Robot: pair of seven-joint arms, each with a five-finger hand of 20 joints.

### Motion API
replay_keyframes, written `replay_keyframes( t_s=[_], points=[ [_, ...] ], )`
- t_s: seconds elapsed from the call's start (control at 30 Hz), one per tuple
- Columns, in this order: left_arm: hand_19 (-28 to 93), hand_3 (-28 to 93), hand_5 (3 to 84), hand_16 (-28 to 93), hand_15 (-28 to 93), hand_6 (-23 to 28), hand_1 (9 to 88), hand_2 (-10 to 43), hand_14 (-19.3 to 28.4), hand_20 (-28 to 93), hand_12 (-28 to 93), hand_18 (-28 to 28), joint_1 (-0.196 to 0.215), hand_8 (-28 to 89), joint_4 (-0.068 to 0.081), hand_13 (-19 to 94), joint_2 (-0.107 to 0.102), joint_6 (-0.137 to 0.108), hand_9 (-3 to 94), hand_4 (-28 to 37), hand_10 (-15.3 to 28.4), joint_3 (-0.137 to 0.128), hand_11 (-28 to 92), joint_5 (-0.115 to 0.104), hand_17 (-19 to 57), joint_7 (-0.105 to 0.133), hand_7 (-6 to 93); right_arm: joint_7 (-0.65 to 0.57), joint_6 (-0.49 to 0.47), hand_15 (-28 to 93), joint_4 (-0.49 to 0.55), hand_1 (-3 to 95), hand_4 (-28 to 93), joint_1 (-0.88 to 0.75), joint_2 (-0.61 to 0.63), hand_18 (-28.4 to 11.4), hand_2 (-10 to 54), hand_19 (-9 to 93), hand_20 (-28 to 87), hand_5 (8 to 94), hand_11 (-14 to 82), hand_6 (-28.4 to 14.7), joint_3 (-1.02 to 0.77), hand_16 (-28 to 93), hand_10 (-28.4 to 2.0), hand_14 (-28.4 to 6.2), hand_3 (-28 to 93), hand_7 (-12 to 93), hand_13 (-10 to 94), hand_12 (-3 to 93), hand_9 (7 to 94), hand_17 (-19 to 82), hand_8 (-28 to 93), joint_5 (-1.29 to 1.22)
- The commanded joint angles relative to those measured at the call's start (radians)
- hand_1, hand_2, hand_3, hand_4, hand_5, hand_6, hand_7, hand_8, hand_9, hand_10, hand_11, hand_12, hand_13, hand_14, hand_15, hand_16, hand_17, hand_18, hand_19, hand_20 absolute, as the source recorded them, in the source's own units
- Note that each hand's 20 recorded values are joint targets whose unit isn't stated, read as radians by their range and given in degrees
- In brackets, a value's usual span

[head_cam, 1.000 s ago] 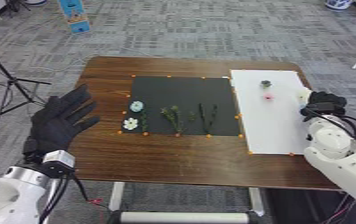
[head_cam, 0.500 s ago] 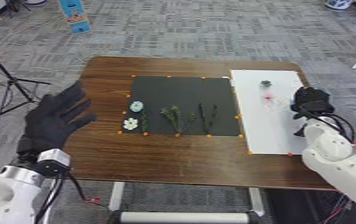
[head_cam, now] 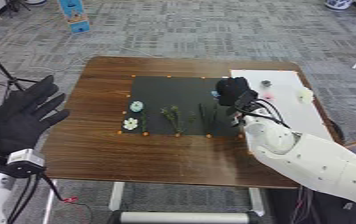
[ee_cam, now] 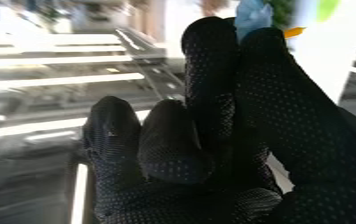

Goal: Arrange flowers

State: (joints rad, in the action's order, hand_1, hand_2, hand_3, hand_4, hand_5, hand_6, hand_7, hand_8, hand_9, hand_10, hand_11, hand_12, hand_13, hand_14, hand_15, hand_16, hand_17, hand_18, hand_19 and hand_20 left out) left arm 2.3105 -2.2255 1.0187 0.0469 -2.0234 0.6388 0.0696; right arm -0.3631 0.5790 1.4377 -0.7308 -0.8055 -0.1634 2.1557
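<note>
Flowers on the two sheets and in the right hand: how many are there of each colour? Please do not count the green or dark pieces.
Blue: 2, the light blue flower on the black sheet and the held blue flower
White: 1, the white flower
Pink: 1, the pink flower
Cream: 1, the cream flower
Total: 5

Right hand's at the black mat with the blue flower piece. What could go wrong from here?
Slip: the blue flower piece sits right at the fingertips of the right hand, so a light bump might twist or drop it.
Snag: two thin dark stems lie on the black mat close to that hand; a low pass could drag them.
Blind placing: the glove covers part of the mat's right side in the head view, so the release could land off.
</note>
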Motion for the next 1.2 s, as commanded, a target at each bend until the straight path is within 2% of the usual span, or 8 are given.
replay_keyframes(
  t_s=[0.03, 0.23, 0.43, 0.53, 0.7, 0.83, 0.9, 1.2],
  points=[
    [40, 67, 26.6, 7, 10, 2.9, 19.8, -7.0, 13.1, 5, 18, 26.1, 0.021, -7, -0.011, 16, 0.001, -0.014, 19.3, -28.3, 9.5, 0.001, 9, -0.004, -13.8, 0.01, 13.3, 0.001, 0.035, 86, 0.033, 50.1, -28, 0.183, -0.124, -20.7, -9.5, 93, 65, 72.6, 27.7, 3.4, 0.096, 34, -5.9, -4.6, 81, 43, 75, 46.3, 83.9, 43, -1, 0.024],
    [40, 67, 26.8, 7, 10, 3.0, 19.9, -7.0, 13.0, 5, 18, 25.5, 0.012, -7, -0.008, 16, -0.005, -0.008, 19.4, -28.3, 9.6, 0.01, 9, -0.004, -13.7, 0.019, 13.5, -0.017, -0.009, 86, -0.015, 50.2, -28, 0.233, -0.192, -20.7, -9.5, 93, 65, 72.7, 27.4, 3.4, 0.175, 34, -6.0, -4.6, 81, 43, 75, 46.2, 83.9, 43, -1, 0.021],
    [40, 67, 27.3, 7, 11, 3.0, 19.9, -7.2, 13.0, 5, 18, 24.6, -0.008, -7, -0.002, 17, -0.016, -0.013, 19.9, -28.3, 9.7, 0.025, 10, -0.007, -13.3, 0.018, 13.5, 0.038, -0.046, 86, -0.158, 50.3, -28, 0.241, -0.287, -20.6, -9.5, 93, 65, 73.0, 27.1, 3.5, 0.216, 34, -6.1, -4.6, 81, 43, 75, 46.2, 84.1, 43, -2, 0.011],
    [39, 68, 27.4, 7, 11, 3.0, 19.8, -7.2, 13.0, 5, 18, 24.4, 0.028, -7, -0.023, 17, -0.002, 0.007, 19.9, -28.3, 9.7, 0.001, 10, -0.008, -13.2, 0.023, 13.5, -0.021, -0.061, 86, -0.11, 50.3, -28, 0.264, -0.275, -20.6, -9.5, 93, 65, 73.0, 26.8, 3.7, 0.292, 34, -6.1, -4.6, 81, 43, 75, 46.2, 84.2, 43, -2, 0.025],
    [39, 68, 27.4, 7, 11, 3.1, 19.9, -7.2, 12.9, 6, 18, 24.4, 0.035, -7, -0.026, 17, 0.001, 0.011, 19.9, -28.3, 9.7, -0.001, 10, -0.008, -13.2, 0.028, 13.4, -0.035, -0.082, 86, -0.112, 50.2, -28, 0.271, -0.283, -20.5, -9.5, 93, 65, 73.0, 26.5, 3.9, 0.343, 34, -6.0, -4.6, 81, 43, 75, 46.0, 84.3, 42, -2, 0.033],
    [39, 67, 27.4, 7, 11, 3.1, 19.9, -7.0, 13.0, 6, 18, 24.2, 0.016, -7, -0.015, 17, -0.007, 0.002, 20.0, -28.3, 9.7, 0.006, 10, -0.01, -13.1, 0.022, 13.3, -0.013, -0.086, 86, -0.134, 50.2, -28, 0.264, -0.296, -20.5, -9.5, 93, 65, 73.1, 26.1, 4.0, 0.343, 34, -5.9, -4.5, 81, 43, 75, 46.2, 84.3, 42, -2, 0.033],
    [39, 67, 27.4, 6, 11, 3.1, 19.9, -7.0, 13.0, 6, 18, 24.2, 0.028, -7, -0.021, 17, -0.003, 0.005, 20.0, -28.3, 9.7, -0.001, 10, -0.009, -13.1, 0.025, 13.3, -0.026, -0.084, 86, -0.125, 50.1, -28, 0.266, -0.299, -20.5, -9.5, 93, 65, 73.1, 25.8, 4.0, 0.354, 34, -5.9, -4.5, 81, 43, 75, 46.2, 84.4, 42, -3, 0.041],
    [39, 68, 27.5, 7, 10, 3.1, 19.9, -6.8, 13.0, 6, 18, 24.1, -0.028, -7, 0.008, 17, -0.026, -0.003, 20.0, -28.3, 9.7, 0.039, 10, -0.01, -13.0, 0.013, 13.3, -0.005, -0.091, 86, -0.196, 49.8, -28, 0.251, -0.348, -20.5, -9.5, 93, 65, 73.3, 24.7, 4.3, 0.337, 34, -5.7, -4.5, 81, 43, 75, 46.2, 84.4, 42, -3, 0.033]
  ],
)
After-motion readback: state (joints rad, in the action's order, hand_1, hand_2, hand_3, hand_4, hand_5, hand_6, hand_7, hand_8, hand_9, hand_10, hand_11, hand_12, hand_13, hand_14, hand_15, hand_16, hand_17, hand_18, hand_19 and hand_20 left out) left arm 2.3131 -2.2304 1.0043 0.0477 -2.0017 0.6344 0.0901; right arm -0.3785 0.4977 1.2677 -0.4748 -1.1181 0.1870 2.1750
